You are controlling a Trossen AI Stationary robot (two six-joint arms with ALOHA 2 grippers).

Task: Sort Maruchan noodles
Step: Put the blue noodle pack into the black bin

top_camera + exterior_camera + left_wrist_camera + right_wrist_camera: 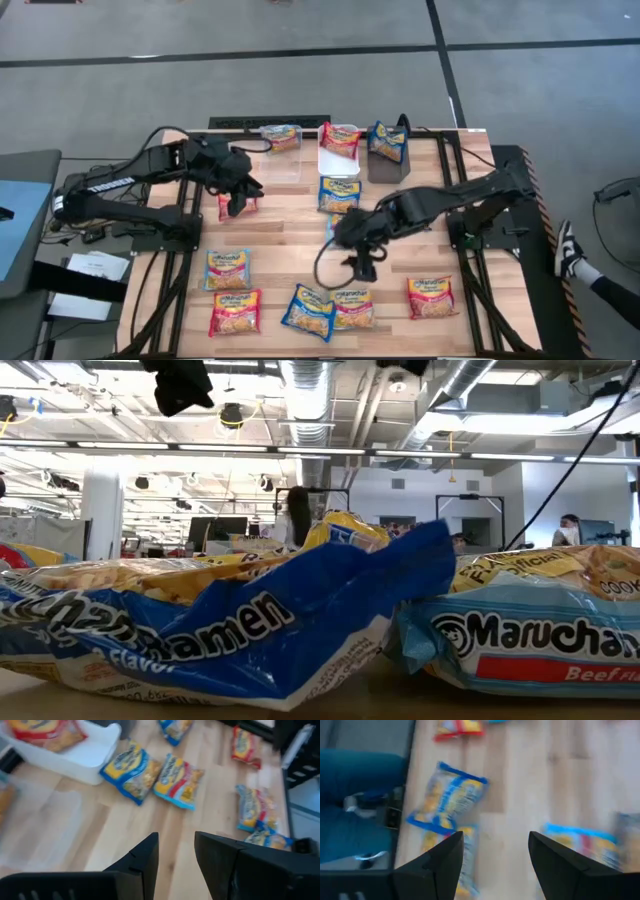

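A large open-plan lab or office: exposed silver ceiling ducts [310,390], long fluorescent strip lights [300,452], dark computer monitors [215,530] far behind, grey concrete floor [300,75] around the wooden slatted table [290,215].
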